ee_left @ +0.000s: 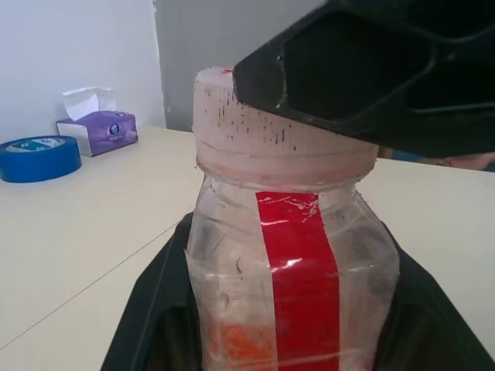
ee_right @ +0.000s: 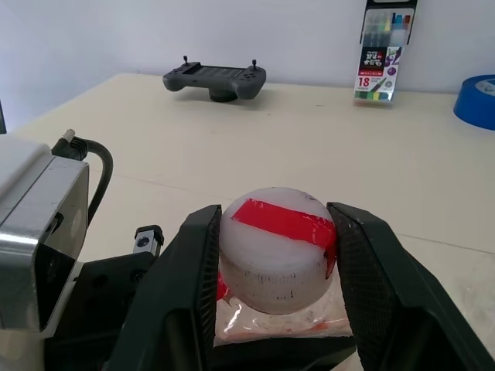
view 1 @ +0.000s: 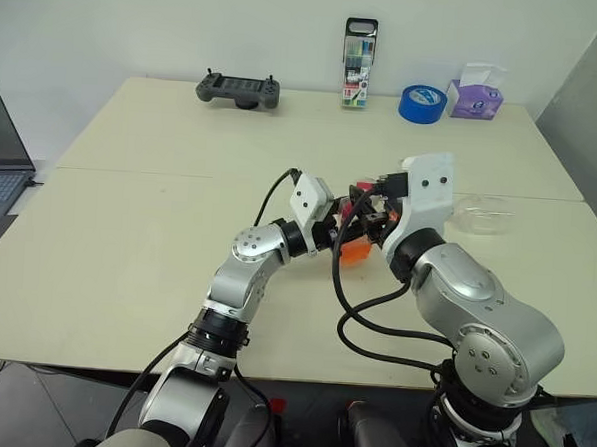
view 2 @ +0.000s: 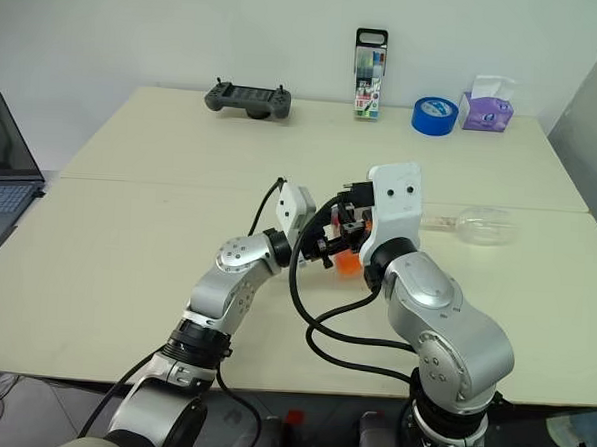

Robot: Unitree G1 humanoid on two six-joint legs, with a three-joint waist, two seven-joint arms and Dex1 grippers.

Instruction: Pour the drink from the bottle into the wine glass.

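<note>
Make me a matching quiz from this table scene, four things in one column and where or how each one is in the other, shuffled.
1. bottle
2. wine glass
3. tape roll
4. game controller

A. lying on its side on the table
B. blue, beside the tissue box
C. dark grey, at the far table edge
D. clamped in the left gripper

Pairs: 1-D, 2-A, 3-B, 4-C

Wall [view 1: 139,25]: plain white, running behind the far edge.
Table [view 1: 130,195]: two cream tabletops pushed together, seam running across.
Panel [view 1: 596,89]: grey, at the right.
Light: even, soft.
</note>
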